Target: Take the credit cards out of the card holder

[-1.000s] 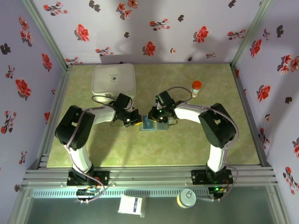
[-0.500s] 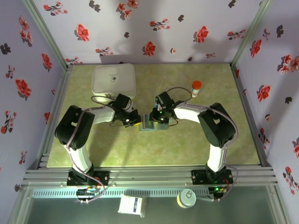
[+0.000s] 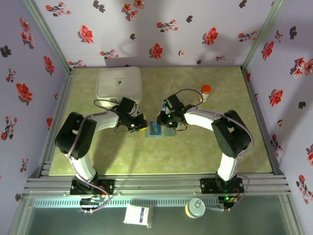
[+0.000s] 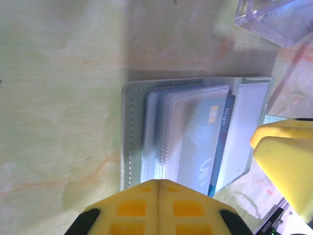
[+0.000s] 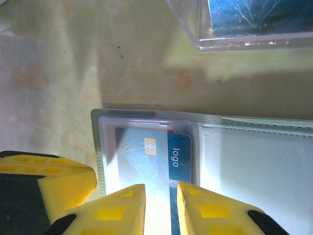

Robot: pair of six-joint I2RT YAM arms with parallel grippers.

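On the green table, near the white box, the card holder is laid open between the two arms. The left gripper is seen clenched shut at the holder's edge. The right gripper is held slightly parted over the blue-teal card, which is tucked in a clear pocket.
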